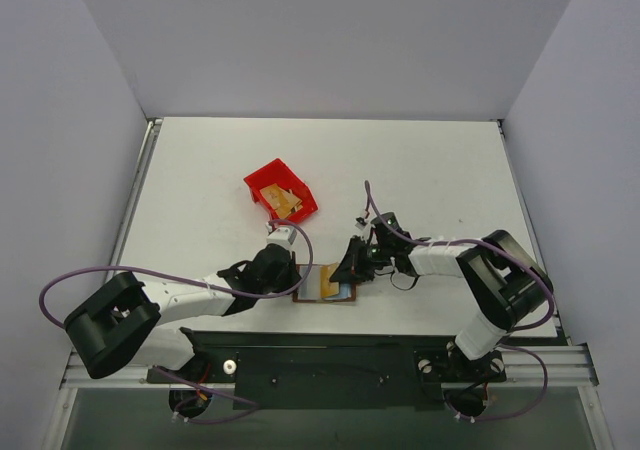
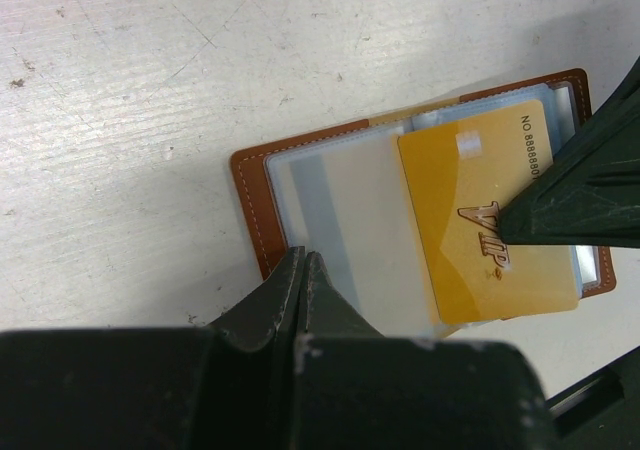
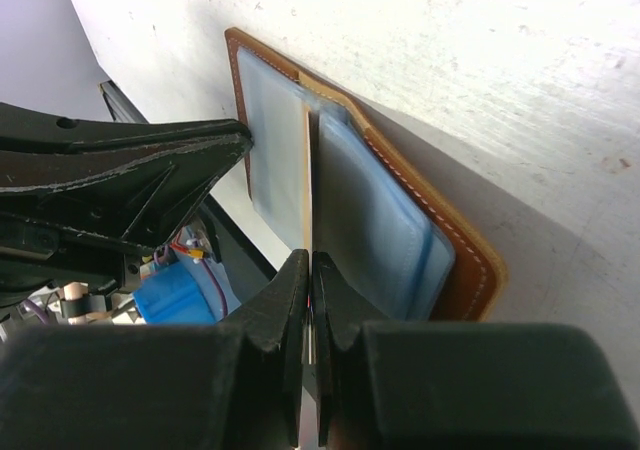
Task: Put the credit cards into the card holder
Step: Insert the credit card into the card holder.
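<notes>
Grip status first. Right gripper [image 3: 308, 266] is clenched on one credit card [image 2: 465, 240], pinched by its edge. Seen from the right wrist, the card shows edge-on as a thin tan line between the pads. It lies across the right half of the open card holder [image 2: 255, 185], over the pale blue sleeves, and is not visibly tucked in. It is likely held there to line an edge up with a pocket mouth.

Left gripper [image 2: 305, 270] is closed, tips at the near edge of the clear sleeve on the holder's left half. Probably bracing the holder so it does not slide; whether it nips the sleeve, cannot tell.

Holder sits on the table [image 1: 420, 170] between both arms. More cards [image 1: 288, 202] lie in the red bin [image 1: 262, 182].

Legible on the card: "VIP" in script, and "NO." plus a row of 8s, tail hidden by the gripper.
</notes>
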Robot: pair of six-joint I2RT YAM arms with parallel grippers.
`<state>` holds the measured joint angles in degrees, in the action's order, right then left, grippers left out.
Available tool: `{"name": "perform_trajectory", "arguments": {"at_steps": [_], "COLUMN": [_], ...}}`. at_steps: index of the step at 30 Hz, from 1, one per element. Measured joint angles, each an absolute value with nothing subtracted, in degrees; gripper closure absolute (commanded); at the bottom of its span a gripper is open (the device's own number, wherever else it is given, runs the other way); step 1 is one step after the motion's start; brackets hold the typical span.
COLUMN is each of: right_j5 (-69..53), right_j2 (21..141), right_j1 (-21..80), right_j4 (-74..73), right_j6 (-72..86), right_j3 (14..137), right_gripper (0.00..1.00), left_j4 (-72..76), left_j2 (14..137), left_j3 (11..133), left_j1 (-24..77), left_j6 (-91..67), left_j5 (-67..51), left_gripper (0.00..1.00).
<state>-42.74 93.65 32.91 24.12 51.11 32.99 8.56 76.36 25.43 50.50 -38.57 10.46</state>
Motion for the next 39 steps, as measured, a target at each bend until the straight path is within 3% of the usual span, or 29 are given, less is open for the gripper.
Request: {"name": "perform_trajectory", "arguments": {"at_steps": [39], "right_j5": [-43.07], "right_j2": [97.45], "right_j1": [37.04], "right_j4": [25.82], "right_j6": [52.12], "right_j3": [35.05], "right_gripper": [1.0], "left_j4": [8.51], "left_j2": [76.14], "left_j3": [25.41], "left_j1": [50.39], "left_j6": [-38.54], "left_j5": [10.92], "left_gripper": [1.0]}}
